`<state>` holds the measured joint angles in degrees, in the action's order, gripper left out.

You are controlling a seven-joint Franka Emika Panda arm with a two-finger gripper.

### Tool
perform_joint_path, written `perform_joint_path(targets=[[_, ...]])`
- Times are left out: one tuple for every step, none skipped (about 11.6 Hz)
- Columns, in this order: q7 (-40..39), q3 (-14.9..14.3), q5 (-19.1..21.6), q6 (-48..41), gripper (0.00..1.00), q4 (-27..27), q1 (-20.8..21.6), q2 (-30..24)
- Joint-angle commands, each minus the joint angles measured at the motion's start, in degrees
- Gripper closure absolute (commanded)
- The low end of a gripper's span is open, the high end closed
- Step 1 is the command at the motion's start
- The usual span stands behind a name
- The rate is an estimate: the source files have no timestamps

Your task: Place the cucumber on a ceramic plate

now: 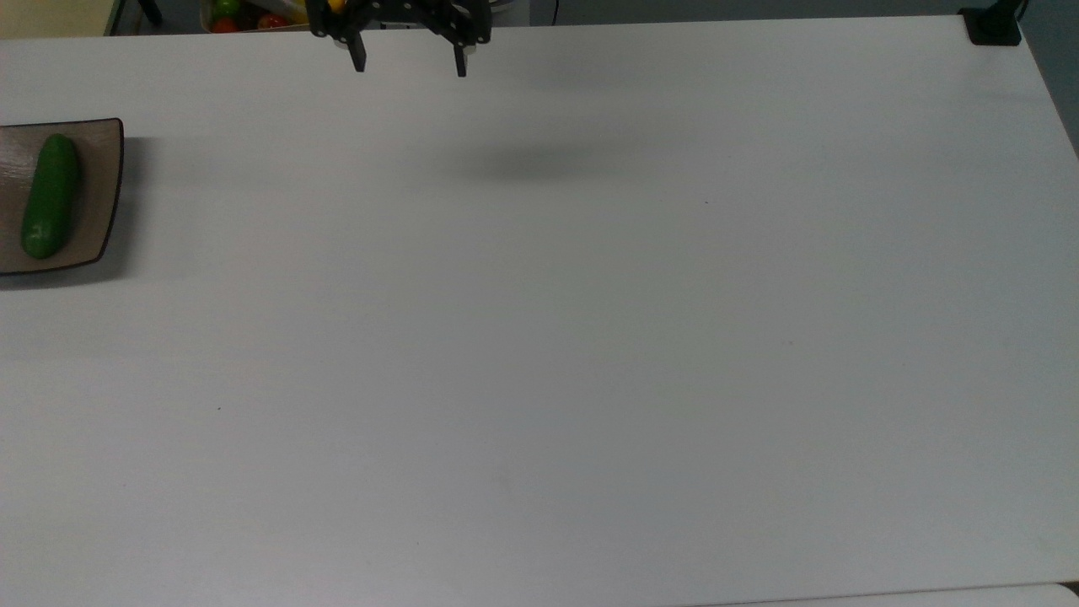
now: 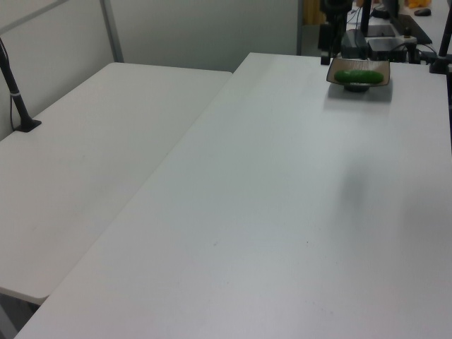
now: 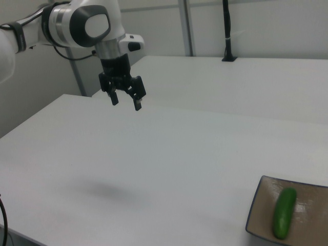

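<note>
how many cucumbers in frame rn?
1. The cucumber lies on the ceramic plate at the top view's left edge; the plate runs past that edge, so more could be hidden.

Cucumber (image 1: pixel 50 196) lay lengthwise on ceramic plate (image 1: pixel 101 211) at the top view's left edge. Tool (image 1: pixel 410 61) hung spread wide over the white tabletop (image 1: pixel 539 337) by its far edge, well apart from plate.

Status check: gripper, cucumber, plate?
Gripper open, empty, high above table. Cucumber lying flat on ceramic plate. Nothing in the way.
</note>
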<state>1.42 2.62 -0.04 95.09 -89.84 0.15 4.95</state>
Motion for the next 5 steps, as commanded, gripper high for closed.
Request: perform_joint_path(targets=[[-0.6, -0.7, -1.6, 0.9, 0.0, -2.5, 0.7, -1.3], [-0.6, -0.7, -1.6, 0.9, 0.0, -2.5, 0.8, -1.3], [-0.6, -0.7, -1.5, 1.0, 0.0, -2.5, 0.7, -1.3], [-0.9, -0.7, -1.6, 1.5, 0.0, -2.5, 0.6, -1.2], [-1.2, -0.7, -1.6, 1.9, 0.0, -2.5, 0.5, -1.3]])
